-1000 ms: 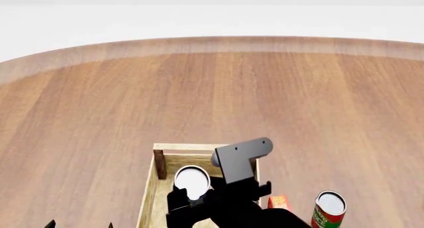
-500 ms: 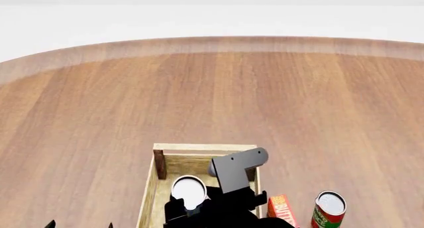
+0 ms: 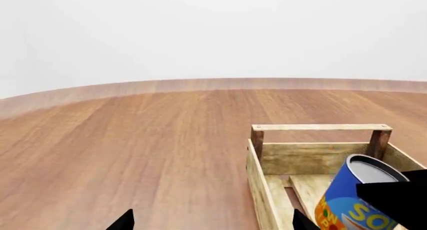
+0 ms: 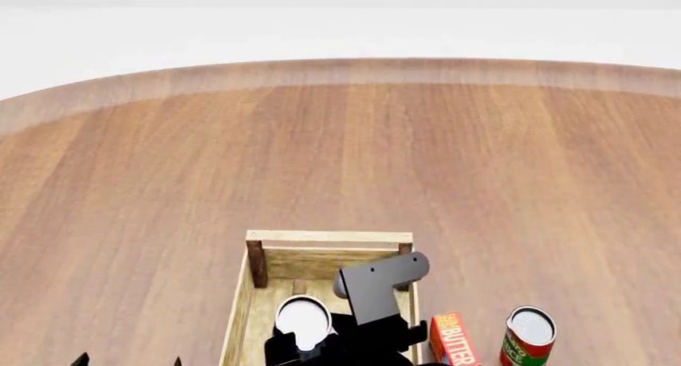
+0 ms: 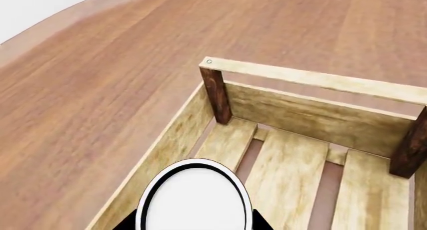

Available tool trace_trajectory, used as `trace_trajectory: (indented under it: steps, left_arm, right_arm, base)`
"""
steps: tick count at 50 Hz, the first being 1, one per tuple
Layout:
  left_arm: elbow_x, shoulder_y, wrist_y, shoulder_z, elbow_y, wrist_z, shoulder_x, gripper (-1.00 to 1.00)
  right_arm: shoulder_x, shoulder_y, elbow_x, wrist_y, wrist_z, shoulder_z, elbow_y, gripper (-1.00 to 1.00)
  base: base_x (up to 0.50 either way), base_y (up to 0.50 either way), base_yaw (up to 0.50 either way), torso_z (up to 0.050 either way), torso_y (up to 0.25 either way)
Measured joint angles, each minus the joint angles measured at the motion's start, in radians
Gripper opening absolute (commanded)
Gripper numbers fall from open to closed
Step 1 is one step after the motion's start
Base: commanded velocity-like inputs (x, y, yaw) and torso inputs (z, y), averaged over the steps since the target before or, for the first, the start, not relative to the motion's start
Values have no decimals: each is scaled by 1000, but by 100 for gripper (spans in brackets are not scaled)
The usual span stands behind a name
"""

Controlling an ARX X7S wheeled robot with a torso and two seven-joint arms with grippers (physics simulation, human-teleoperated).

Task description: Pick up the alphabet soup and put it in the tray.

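Lowering the alphabet soup [image 4: 303, 322] into the tray [image 4: 324, 238] with the right gripper [image 4: 309, 344], clamped on the can from both sides and seen as dark finger parts flanking the pale lid in the right wrist view. Compared with a second ago, sits lower and nearer the robot in the head view: was a little closer to the far rim then, now lies well inside the plank walls, close to the left wall and short of the far end plank. Leans a little in the left wrist view, with blue label and yellow lettering turned toward that camera. Cannot tell whether touching the slatted floor yet, hidden as it is by the can itself and the arm. Suggests most of the task done: lifted, carried over, nearly placed. Calls next, probably, for a short further descent onto the slats, then spreading the fingers and withdrawing straight up. Risks toppling the can if released while tilted, though likely still within the tray. Leaves the left gripper [image 4: 127, 361] idle at the near edge, fingertips spread wide and holding nothing. Leaves the red-and-green can [image 4: 529, 334] and the butter box [image 4: 452, 338] standing on the table [image 4: 426, 159], just outside the tray's right wall.
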Motion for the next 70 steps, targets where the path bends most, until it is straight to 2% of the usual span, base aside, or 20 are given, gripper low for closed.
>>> trace_trajectory:
  steps: [64,65,70]
  left_arm:
    - [-9,-3,5,13,2,-13,-9,100]
    - [-9,-3,5,13,2,-13,-9,100]
    - [-9,-3,5,14,2,-14,-10,100]
  right_arm:
    - [-33,19,-16,-85,-26,-56,183,-100]
    - [-33,19,-15,-85,-26,-56,184,100]
    - [-36,21,-13,-84,-31,-57,183,100]
  base:
    - [0,0,0,0,0]
    - [0,0,3,0,0]
    - [0,0,0,0,0]
